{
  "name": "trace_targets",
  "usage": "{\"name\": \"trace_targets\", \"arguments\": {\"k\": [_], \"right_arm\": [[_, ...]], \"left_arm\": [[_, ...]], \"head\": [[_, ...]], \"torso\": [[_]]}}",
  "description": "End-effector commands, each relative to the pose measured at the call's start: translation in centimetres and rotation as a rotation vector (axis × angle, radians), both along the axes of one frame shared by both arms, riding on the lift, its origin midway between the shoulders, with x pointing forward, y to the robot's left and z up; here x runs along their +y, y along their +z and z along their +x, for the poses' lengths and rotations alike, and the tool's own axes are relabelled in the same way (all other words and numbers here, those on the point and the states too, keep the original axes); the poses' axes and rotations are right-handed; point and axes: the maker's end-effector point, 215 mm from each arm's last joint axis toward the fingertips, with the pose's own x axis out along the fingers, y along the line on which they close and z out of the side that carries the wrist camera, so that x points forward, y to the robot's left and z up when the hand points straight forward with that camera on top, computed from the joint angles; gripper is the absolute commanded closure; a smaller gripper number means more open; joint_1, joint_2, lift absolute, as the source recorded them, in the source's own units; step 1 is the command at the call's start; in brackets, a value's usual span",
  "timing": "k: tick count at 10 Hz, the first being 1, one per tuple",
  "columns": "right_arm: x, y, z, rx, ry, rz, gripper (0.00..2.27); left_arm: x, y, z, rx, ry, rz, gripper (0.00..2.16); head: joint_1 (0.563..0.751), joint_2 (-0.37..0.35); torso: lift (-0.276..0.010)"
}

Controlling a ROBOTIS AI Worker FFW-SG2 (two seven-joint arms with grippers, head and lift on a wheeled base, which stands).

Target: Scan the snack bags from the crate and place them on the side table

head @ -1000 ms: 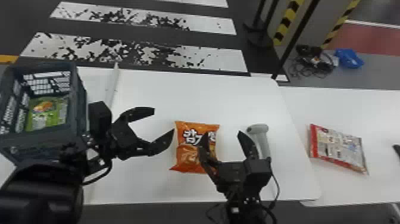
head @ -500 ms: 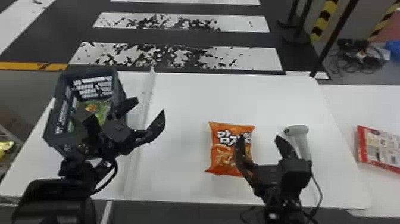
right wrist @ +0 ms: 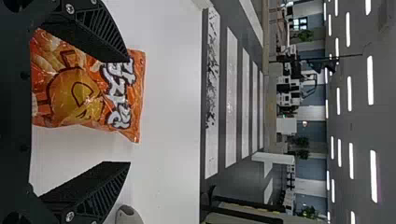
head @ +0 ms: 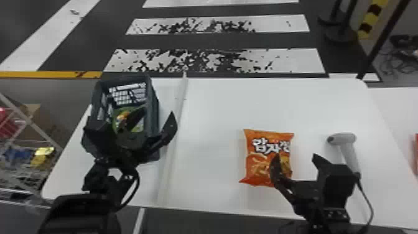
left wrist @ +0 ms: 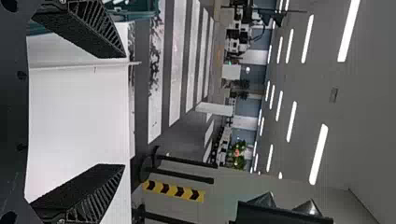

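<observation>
now that your open left gripper (head: 158, 112) has neared the crate (head: 153, 101), the green snack bag (head: 122, 114) just beyond looks next; the orange snack bag (head: 255, 169) lies by your open right gripper (head: 294, 156).

Left gripper (head: 158, 111); right gripper (head: 295, 155); jaws apart

black arms (head: 79, 214) | looped black cable (head: 138, 183) | ribbed fingers (right wrist: 105, 35) | silver screws (right wrist: 70, 216)

This is a large indoor hall, like a robotics test space: a zebra crossing (head: 298, 60) on the dark floor (head: 217, 41), rows of strip lights (left wrist: 318, 154) overhead, black-and-yellow hazard striping (left wrist: 173, 190).
</observation>
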Motion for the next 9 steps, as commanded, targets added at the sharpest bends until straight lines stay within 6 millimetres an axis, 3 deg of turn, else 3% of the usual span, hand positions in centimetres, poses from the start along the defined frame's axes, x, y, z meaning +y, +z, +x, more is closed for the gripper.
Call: {"name": "trace_targets", "arguments": {"k": [1, 4, 7, 9], "right_arm": [[-0.4, -2.0, -0.7, 0.109, 0.022, 0.047, 0.1], [-1.1, -5.7, -1.6, 0.316, 0.087, 0.169, 0.11], [-2.3, -7.4, -0.8, 0.392, 0.106, 0.235, 0.11], [-1.9, -9.1, -1.5, 0.485, 0.142, 0.279, 0.11]], "left_arm": [[0.4, -0.6, -1.0, 0.036, 0.021, 0.006, 0.03], [1.2, -0.4, -2.4, 0.046, 0.072, 0.023, 0.03], [1.5, -0.6, -2.8, 0.051, 0.074, 0.028, 0.03], [1.6, -0.8, -2.8, 0.056, 0.076, 0.028, 0.03]], "head": [[0.695, 0.141], [0.695, 0.157], [0.695, 0.156], [0.695, 0.15]], "torso": [[-0.05], [-0.05], [-0.05], [-0.05]]}}
